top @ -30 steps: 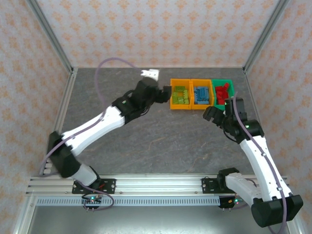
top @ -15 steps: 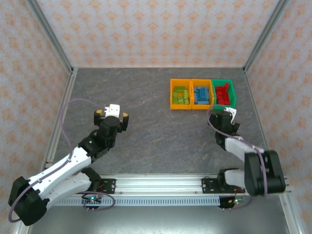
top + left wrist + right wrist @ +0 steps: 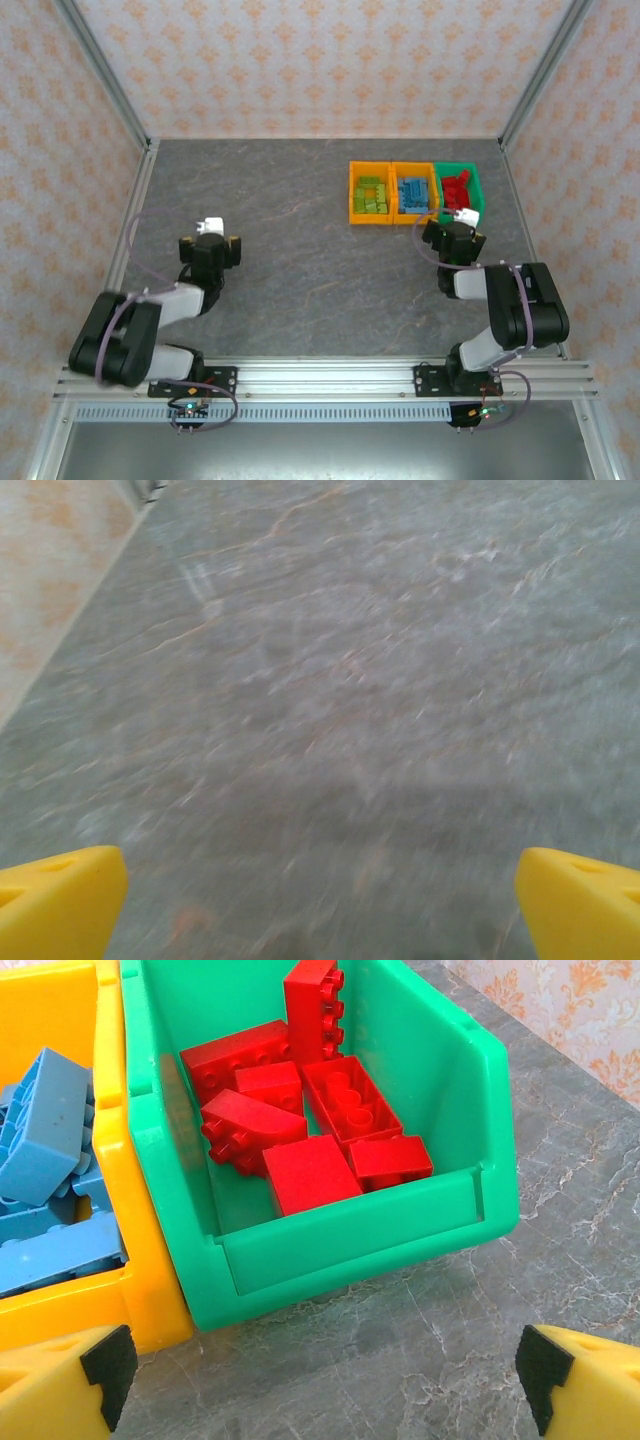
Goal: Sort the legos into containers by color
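Lying in the green bin [image 3: 350, 1245], red legos [image 3: 300, 1175] neighbour blue legos [image 3: 45, 1140] in an orange bin [image 3: 150, 1300] — lime legos [image 3: 371, 195] (tiny from overhead) seemingly fill the leftmost bin [image 3: 370, 220]; left gripper [image 3: 320, 900] and right gripper [image 3: 325, 1380] gape, empty.

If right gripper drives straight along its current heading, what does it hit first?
Most likely the front wall of the green bin, dead ahead of the open right gripper; red legos lie behind it. If the heading dips, the table comes first; depth is unclear.
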### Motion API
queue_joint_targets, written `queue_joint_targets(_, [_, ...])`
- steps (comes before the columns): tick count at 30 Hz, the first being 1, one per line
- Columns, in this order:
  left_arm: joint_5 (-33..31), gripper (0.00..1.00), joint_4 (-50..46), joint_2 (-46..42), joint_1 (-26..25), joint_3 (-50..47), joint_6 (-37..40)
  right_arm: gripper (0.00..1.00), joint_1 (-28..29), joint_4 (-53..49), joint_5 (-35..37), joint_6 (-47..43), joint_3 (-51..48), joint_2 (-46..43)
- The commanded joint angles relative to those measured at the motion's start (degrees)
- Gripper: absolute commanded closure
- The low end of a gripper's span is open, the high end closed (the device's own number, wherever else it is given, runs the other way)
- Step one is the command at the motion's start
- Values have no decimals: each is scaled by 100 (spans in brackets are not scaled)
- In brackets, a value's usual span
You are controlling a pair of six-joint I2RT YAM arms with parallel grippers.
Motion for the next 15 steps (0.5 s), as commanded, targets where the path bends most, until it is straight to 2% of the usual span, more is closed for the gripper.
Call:
queue_joint_targets(1, [803,0,1371,603,659,190,-360,1,-25,191,-91,-76,85,-90])
queue_joint_targets(2, [914,0,1046,450,707,254,-427,1,-28,148,-94,-74,115,-90])
queue_joint_targets(3, [972,0,1530,599,706,142,-355,1,-33,183,-92,-85,102,-86])
queue_joint_targets(7, [887,0,888,514,671,379,-365,1,-33,156,-93,-82,121,-86])
queue_joint_targets(8, [806,0,1099,582,622,335,-322,1,-32,128,-122,-89,146,-65])
queue_joint_targets(15, [988,0,843,562,592,454,-225,1,-33,195,-164,-110,97,-85])
